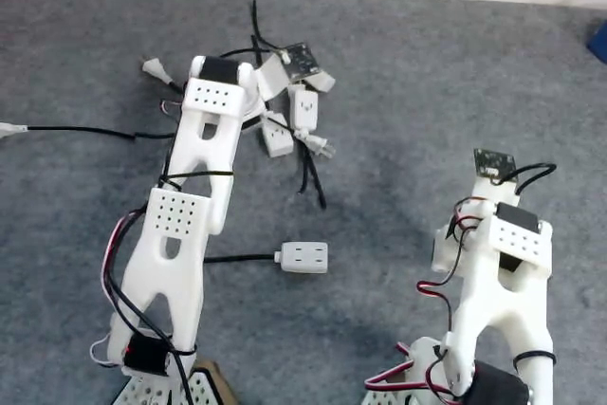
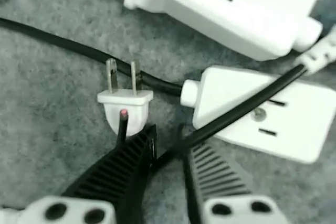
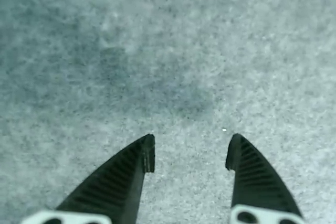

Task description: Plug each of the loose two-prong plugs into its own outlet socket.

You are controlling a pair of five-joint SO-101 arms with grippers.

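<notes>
Left gripper (image 2: 167,142) slightly parted astride a black cable (image 2: 231,116), one fingertip (image 2: 148,139) just beside a loose two-prong plug (image 2: 125,109) lying flat on grey carpet (image 2: 47,93), two outlet sockets (image 2: 262,114) near, right gripper (image 3: 190,153) released over carpet

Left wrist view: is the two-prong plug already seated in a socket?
No, the two-prong plug lies loose, both prongs bare, beside the outlet socket.

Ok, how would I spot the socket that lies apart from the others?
Find the middle of the grey carpet. The socket is a white block on a black cord, lying alone; the others sit tangled by the left gripper.
</notes>
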